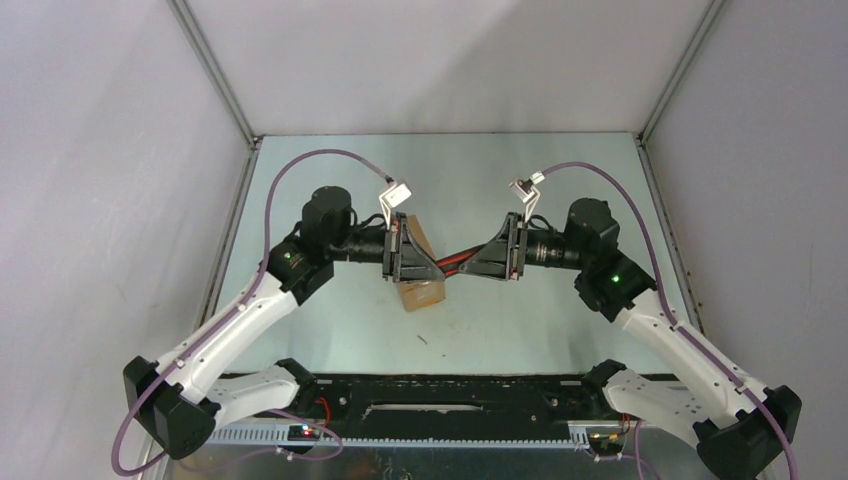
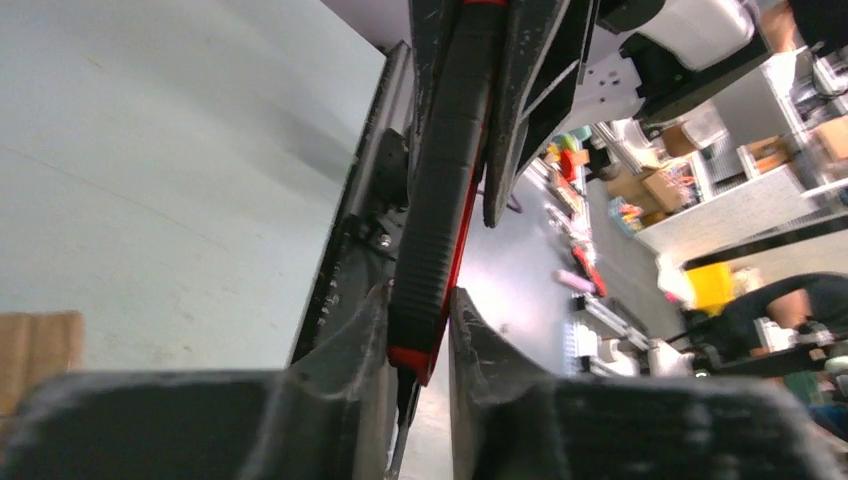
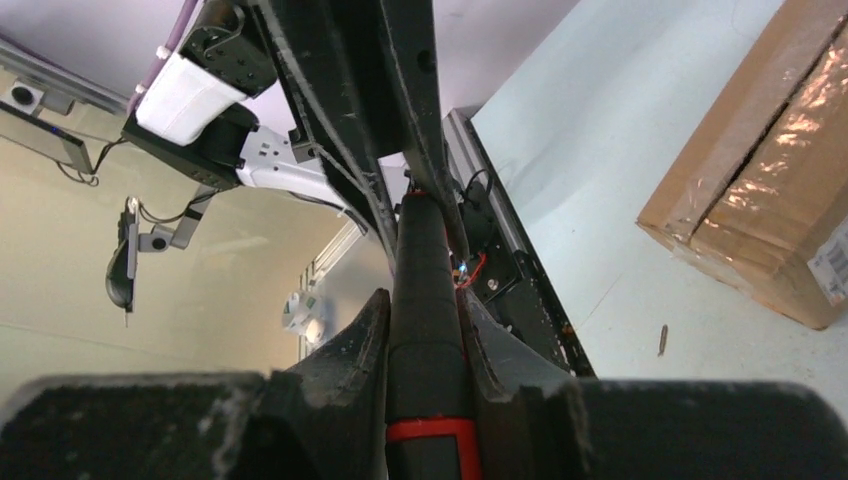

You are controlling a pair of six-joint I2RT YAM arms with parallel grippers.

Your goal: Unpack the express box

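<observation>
The express box is a small brown taped carton lying on the table under my left gripper. It shows at the right of the right wrist view, and a corner of it shows in the left wrist view. A knife with a black and red handle is held level between both grippers, above the table. My left gripper is shut on the red end of the knife, with the blade pointing back between the fingers. My right gripper is shut on the black handle.
A small dark speck lies on the table in front of the box. The black base rail runs along the near edge. Grey enclosure walls stand at the left, right and back.
</observation>
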